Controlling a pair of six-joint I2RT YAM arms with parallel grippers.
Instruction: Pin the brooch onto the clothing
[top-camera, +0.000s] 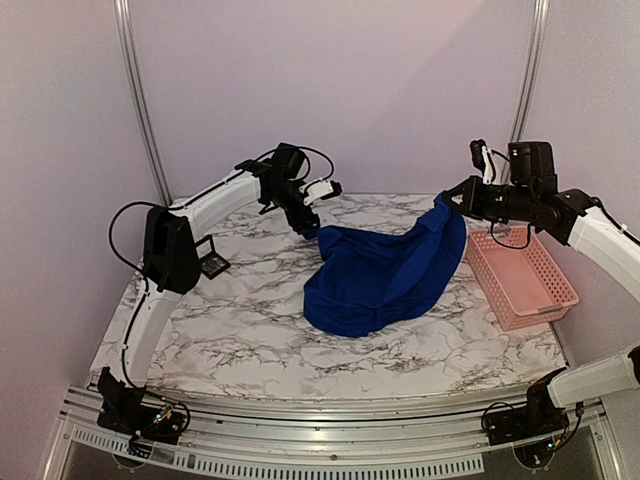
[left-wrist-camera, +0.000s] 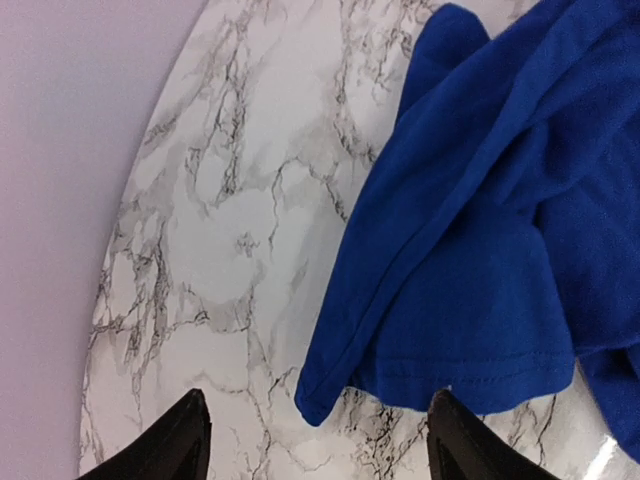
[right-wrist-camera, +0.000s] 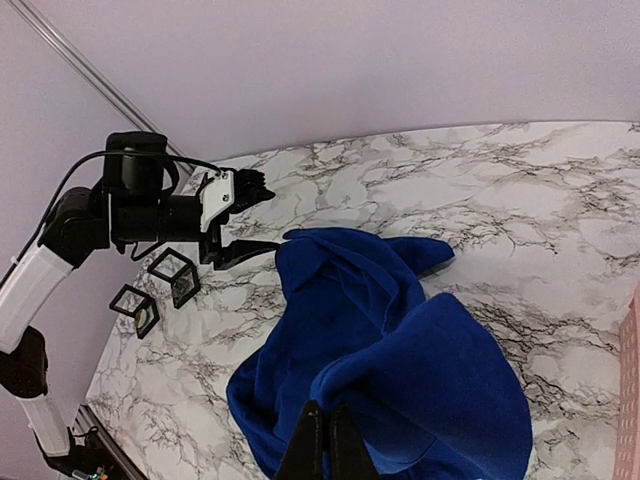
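From above, the right gripper (top-camera: 452, 203) pinches the shirt (top-camera: 380, 275) up by one edge, leaving it bunched. Left wrist: the left gripper (left-wrist-camera: 320, 442) gapes wide beside the hem corner, so this looks like the spreading step, with grabbing that corner next. Right wrist: no brooch in sight.

White marble-pattern table (top-camera: 250, 330) with grey-black veining and a straight far edge. Pink plastic basket (top-camera: 520, 272), rectangular with lattice walls, sits on the table at the far right with nothing visible inside. In the right wrist view it is only a pink sliver at the right border. Small black square box (right-wrist-camera: 172, 275) and second black box (right-wrist-camera: 135, 308) stand just beside each other near the table's left edge, both tilted, open-framed. The top view shows only one of them clearly. Plain lilac wall (top-camera: 350, 90) behind. Left metal pole (top-camera: 140, 100) and right metal pole (top-camera: 530, 70) rise at the back corners. Slotted aluminium rail (top-camera: 330, 432) runs along the near edge.
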